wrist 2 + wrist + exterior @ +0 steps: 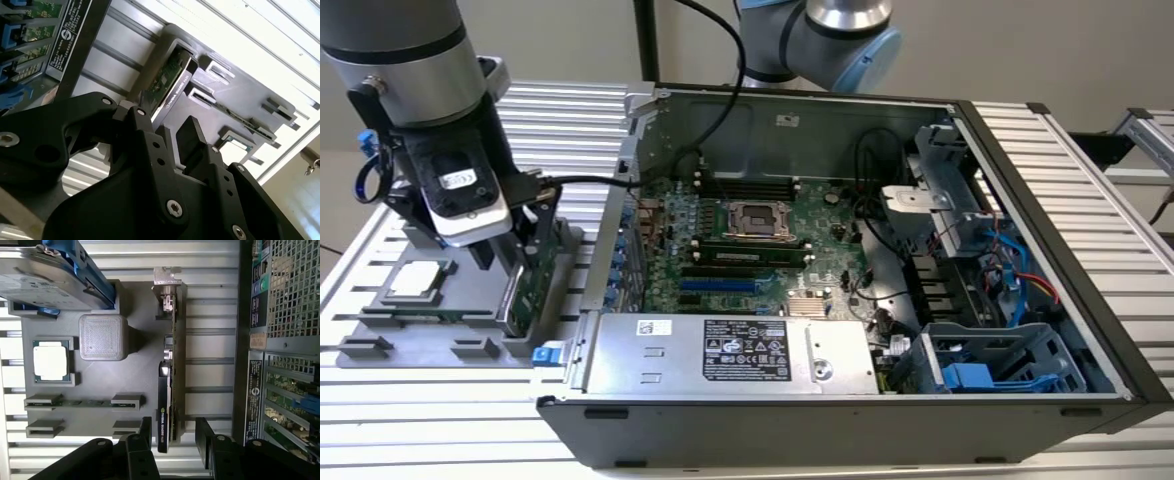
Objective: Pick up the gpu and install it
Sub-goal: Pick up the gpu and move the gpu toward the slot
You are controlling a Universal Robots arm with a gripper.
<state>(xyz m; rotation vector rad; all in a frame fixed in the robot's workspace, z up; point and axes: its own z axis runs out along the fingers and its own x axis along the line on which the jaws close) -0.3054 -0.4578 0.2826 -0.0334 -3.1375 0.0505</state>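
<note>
gripper point(175, 432) open, jaws at both sides of gpu point(164, 405); card stands on edge in gray holder point(140, 375), ready for grasp.

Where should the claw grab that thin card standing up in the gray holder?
Probably best to grab the gpu by its upper long edge, coming straight down, one finger on each flat face. It stands on edge in a slot of the gray holder, so just that edge is free. The open claw sits either side of it.
</note>
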